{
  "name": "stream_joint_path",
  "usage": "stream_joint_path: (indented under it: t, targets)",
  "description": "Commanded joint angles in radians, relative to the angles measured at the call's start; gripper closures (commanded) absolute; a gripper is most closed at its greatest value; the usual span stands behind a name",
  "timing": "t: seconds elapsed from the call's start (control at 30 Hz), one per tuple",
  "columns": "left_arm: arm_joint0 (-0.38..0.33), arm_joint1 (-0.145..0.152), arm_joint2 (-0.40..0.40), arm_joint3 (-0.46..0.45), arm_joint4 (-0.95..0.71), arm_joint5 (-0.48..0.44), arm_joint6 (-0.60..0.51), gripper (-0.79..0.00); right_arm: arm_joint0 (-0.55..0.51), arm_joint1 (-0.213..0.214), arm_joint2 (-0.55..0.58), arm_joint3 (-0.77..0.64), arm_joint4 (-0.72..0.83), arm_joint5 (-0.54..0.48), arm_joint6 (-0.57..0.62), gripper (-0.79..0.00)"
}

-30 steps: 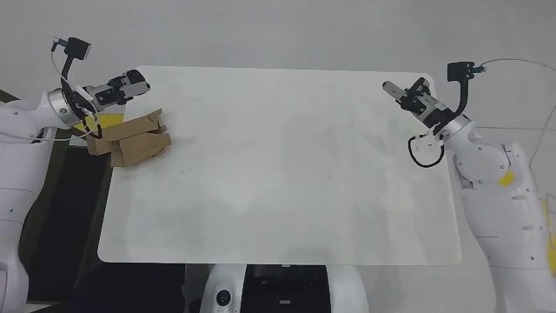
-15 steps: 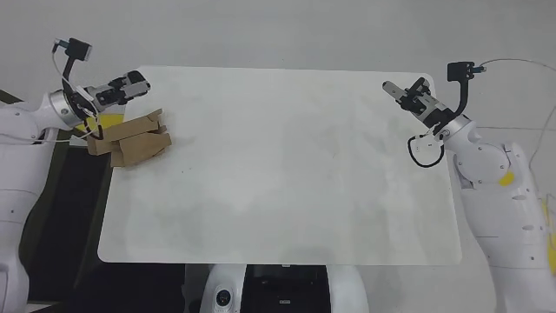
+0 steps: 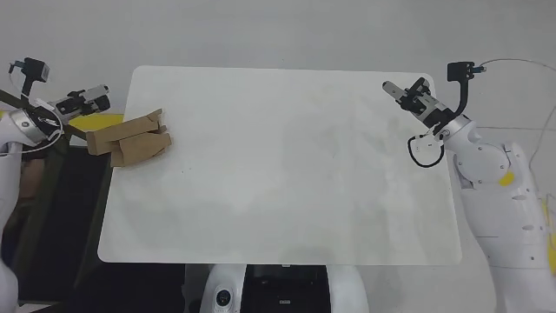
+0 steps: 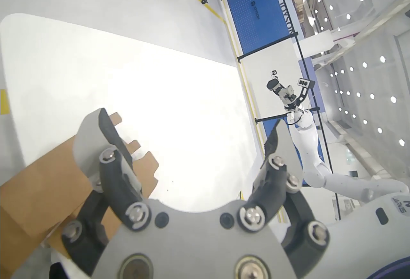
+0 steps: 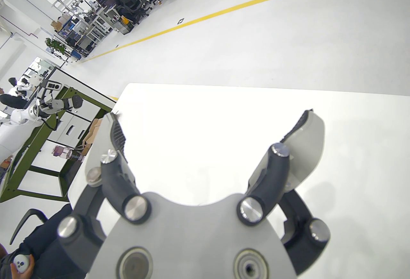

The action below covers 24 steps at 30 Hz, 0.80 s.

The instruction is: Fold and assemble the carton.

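The carton (image 3: pixel 130 139), a brown, partly folded piece of cardboard, lies at the left edge of the bench (image 3: pixel 287 183), toward the far side. Part of it hangs out past that edge, and its tabbed end points inward over the white top. In the left wrist view the carton (image 4: pixel 41 181) sits low beside one finger, with its notched tabs against the bright bench (image 4: pixel 128 84).

The left pincer (image 3: pixel 95 96) is off the bench, beyond the left edge and near the far-left corner. It is close to the carton's far side but apart from it in the top view. Its fingers stand wide apart with nothing between them (the left wrist view shows the gap plainly), and the left pincer (image 4: pixel 192 123) faces across the bench top.

The right pincer (image 3: pixel 395 89) is above the far-right corner, just inside the rounded edge, well apart from the carton. In its own view the right pincer (image 5: pixel 209 116) is spread open and holds nothing, and the bench (image 5: pixel 256 100) runs out ahead of it to the far-left corner.

From the carton's tabs to the right edge, and from the far edge to the near one, the bench top lies open between the two arms. A dark stand (image 3: pixel 65 200) sits close along the left edge, under the carton's overhanging part.
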Motion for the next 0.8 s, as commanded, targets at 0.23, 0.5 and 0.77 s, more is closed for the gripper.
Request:
stream_joint_path:
  t: [0.23,0.5,0.77]
  targets:
    - [0.008,0.024,-0.011,0.055,0.1,-0.015,0.015,-0.785,0.0,0.0,0.0,0.0,0.0,0.0,0.0,-0.785]
    - [-0.029,0.042,0.002,0.146,0.272,-0.046,0.046,-0.785,0.0,0.0,0.0,0.0,0.0,0.0,0.0,-0.785]
    - [-0.092,0.037,0.066,0.228,0.434,-0.039,0.067,-0.785,0.0,0.0,0.0,0.0,0.0,0.0,0.0,-0.785]
